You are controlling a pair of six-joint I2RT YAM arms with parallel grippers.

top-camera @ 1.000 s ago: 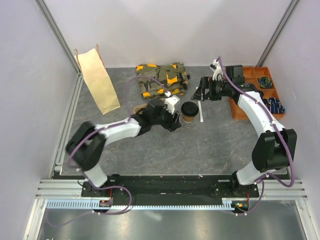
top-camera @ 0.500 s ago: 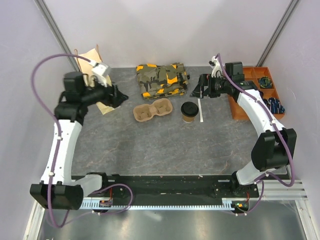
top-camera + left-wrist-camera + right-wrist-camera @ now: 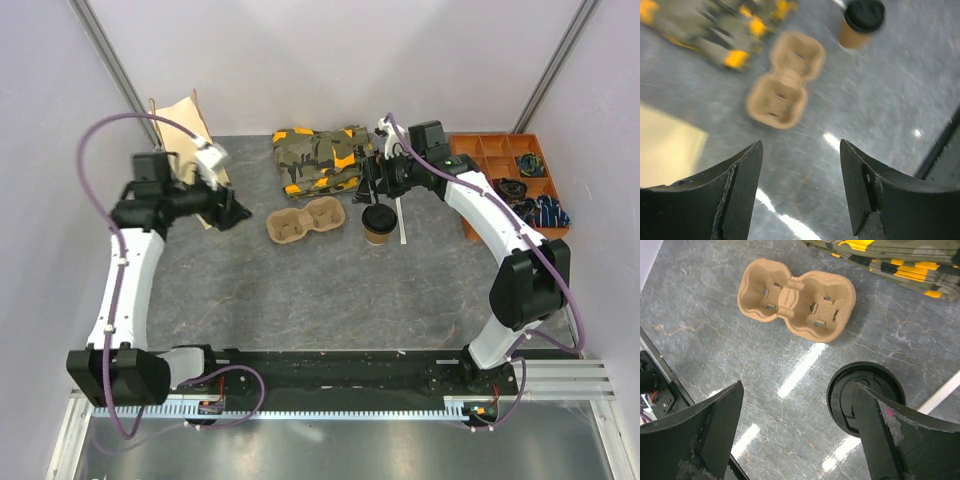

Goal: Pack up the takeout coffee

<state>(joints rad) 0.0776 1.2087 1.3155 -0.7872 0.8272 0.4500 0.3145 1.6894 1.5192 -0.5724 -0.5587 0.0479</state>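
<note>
The takeout coffee, a tan paper cup with a black lid, stands upright right of the brown two-hole pulp tray. My right gripper hovers open just beyond and above the cup. In the right wrist view the lid lies partly under the right finger, not between the jaws. My left gripper is open and empty at the left, well away from the tray and the cup; its jaws frame bare table.
A tall tan paper bag stands at the back left, partly behind my left arm. Folded camouflage cloth lies behind the tray. A white strip lies right of the cup. An orange compartment box holds small items at the right.
My left arm swung from over the pulp tray back to the left beside the bag. My right gripper moved slightly left to above the cup, still open.
</note>
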